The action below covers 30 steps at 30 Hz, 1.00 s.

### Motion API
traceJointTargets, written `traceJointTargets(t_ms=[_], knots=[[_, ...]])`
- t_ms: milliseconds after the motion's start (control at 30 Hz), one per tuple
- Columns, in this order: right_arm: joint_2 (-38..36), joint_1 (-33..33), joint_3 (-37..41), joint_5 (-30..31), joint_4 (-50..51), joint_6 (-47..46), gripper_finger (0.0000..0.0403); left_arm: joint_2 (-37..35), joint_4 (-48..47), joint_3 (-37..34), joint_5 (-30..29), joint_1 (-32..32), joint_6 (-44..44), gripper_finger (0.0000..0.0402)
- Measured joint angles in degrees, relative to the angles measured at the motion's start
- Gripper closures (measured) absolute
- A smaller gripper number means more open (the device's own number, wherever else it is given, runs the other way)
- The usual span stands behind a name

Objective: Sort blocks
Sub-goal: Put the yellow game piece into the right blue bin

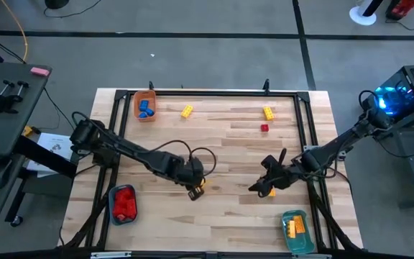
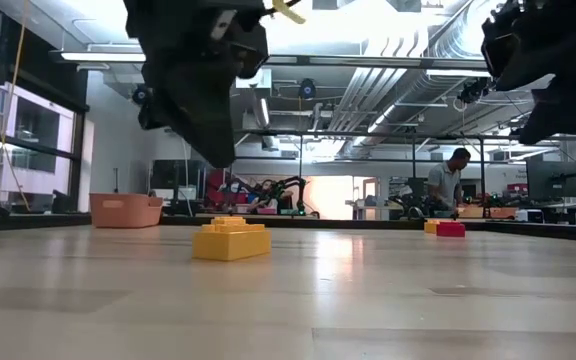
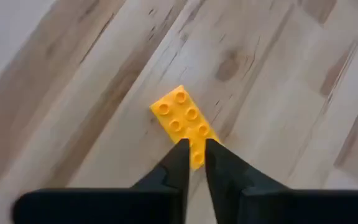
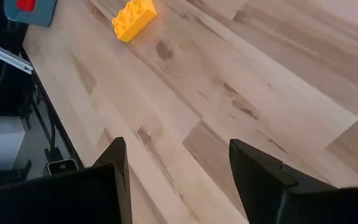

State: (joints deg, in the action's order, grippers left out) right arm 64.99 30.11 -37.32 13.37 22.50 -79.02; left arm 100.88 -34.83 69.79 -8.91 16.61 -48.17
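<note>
left gripper (image 3: 193, 152): we see its fingers nearly together, above a yellow block (image 3: 183, 121) on the surface (image 1: 228, 144), lower centre of the high view | right gripper (image 4: 178, 171): fingers apart, empty, just right of it | other blocks: yellow (image 1: 187, 111), yellow (image 1: 267, 112), red (image 1: 264, 128) near top edge

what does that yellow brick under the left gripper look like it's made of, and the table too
Yellow brick: likely moulded plastic, smooth with a slight sheen; even colour and crisp round studs suggest it. Table: looks like wood or wood-look laminate, with grain, knots and plank seams; which of the two can't be told.
</note>
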Motion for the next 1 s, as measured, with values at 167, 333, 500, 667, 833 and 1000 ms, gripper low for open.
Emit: traceJointTargets(t_ms=[167, 333, 500, 667, 833, 1000], knots=[[0.0, -1.65, 0.0, -1.55, -0.37, 2.99, 0.0238, 0.37, 5.5, -1.69, -1.84, 0.88, -5.27, 0.0284], [0.0, -2.8, 0.0, -3.37, -0.52, 4.63, 0.0238, 0.33, 5.85, -1.67, -4.61, 1.85, -3.77, 0.0197], [-0.02, -3.51, 0.0, -3.43, -0.52, 5.5, 0.0238, 0.97, 5.94, -1.67, -5.46, 2.0, -6.97, 0.014], [0.0, -3.52, 0.0, -3.45, -0.52, 5.8, 0.0238, 3.77, 6.37, -1.67, -5.64, 2.0, -13.82, 0.0127], [0.0, -3.52, 0.0, -3.45, -0.52, 5.79, 0.0238, 6.67, 6.48, -1.67, -5.95, 2.0, -16.77, 0.0128], [0.0, -3.52, 0.0, -3.45, -0.52, 5.81, 0.0238, 9.15, 7.75, -1.65, -6.06, 2.06, -17.2, 0.0128]])
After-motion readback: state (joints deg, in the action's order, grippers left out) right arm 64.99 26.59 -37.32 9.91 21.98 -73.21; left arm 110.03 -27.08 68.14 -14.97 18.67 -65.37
